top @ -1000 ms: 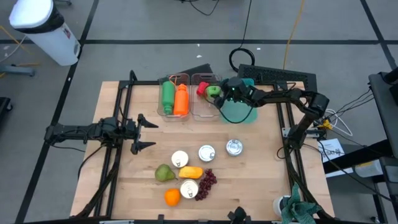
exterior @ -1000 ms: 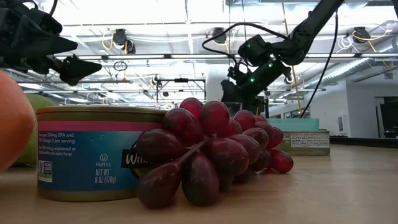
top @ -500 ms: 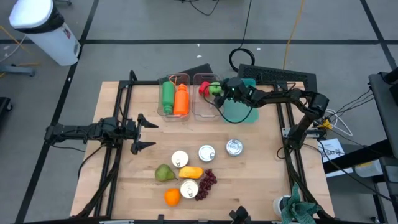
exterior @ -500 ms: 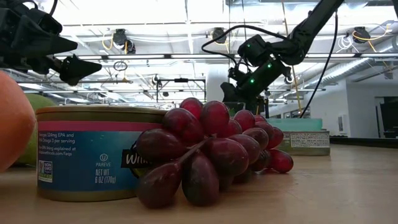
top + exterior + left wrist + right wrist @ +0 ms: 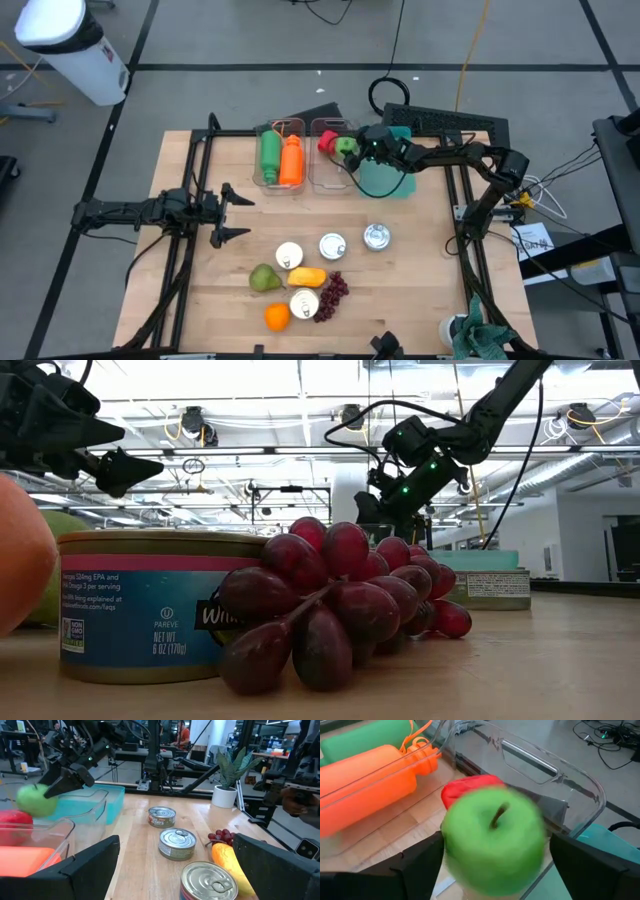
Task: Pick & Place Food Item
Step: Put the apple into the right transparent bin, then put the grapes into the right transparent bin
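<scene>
Round green apple point(image 5: 492, 837) sits between right gripper point(image 5: 357, 147) fingers, jaws apart, over clear plastic bin point(image 5: 327, 170) holding a red item point(image 5: 470, 790). Left gripper point(image 5: 228, 212) idle, jaws apart.

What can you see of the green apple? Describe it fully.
The green apple is round, smooth and glossy, with a short dark stem pointing up. It looks blurred in the right wrist view, sitting between the right gripper's spread fingers above a clear bin, beside a red item. Whether the fingers touch it is unclear.
</scene>
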{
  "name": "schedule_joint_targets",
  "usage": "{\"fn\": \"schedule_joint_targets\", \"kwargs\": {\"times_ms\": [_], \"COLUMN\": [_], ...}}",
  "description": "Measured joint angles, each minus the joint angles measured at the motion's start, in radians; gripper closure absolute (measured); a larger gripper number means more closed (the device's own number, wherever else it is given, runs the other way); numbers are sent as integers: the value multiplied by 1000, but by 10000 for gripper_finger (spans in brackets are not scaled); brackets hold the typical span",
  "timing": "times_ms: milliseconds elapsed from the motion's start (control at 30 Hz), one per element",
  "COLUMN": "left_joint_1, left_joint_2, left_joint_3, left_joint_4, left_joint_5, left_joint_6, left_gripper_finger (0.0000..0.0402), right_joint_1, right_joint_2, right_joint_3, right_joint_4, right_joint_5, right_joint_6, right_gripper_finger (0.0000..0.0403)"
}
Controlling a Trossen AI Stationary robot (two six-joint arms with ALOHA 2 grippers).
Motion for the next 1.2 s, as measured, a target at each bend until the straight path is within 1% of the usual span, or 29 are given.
{"fn": "schedule_joint_targets", "kwargs": {"times_ms": [167,433,500,667,767,833,900,967,1000,1067,1200], "left_joint_1": [0,0,0,0,0,0,0,0,0,0,0], "left_joint_2": [0,0,0,0,0,0,0,0,0,0,0], "left_joint_3": [0,0,0,0,0,0,0,0,0,0,0], "left_joint_4": [0,0,0,0,0,0,0,0,0,0,0], "left_joint_5": [0,0,0,0,0,0,0,0,0,0,0], "left_joint_6": [0,0,0,0,0,0,0,0,0,0,0], "left_gripper_finger": [2,2,2,2,2,2,2,2,2,2,2], "right_joint_1": [0,9,21,68,114,155,204,267,306,393,575], "right_joint_2": [0,-1,-21,-92,-153,-193,-222,-245,-255,-268,-277], "right_joint_3": [0,0,-2,-1,-1,-1,-1,-1,-1,-1,-1], "right_joint_4": [0,31,27,24,13,-16,-36,-33,-33,-32,-35], "right_joint_5": [2,1,-6,-141,-242,-336,-456,-585,-632,-680,-679], "right_joint_6": [2,-13,-13,-21,-20,-17,-14,-13,-13,-13,-13], "right_gripper_finger": [45,54,54,55,55,55,55,55,55,55,55]}}
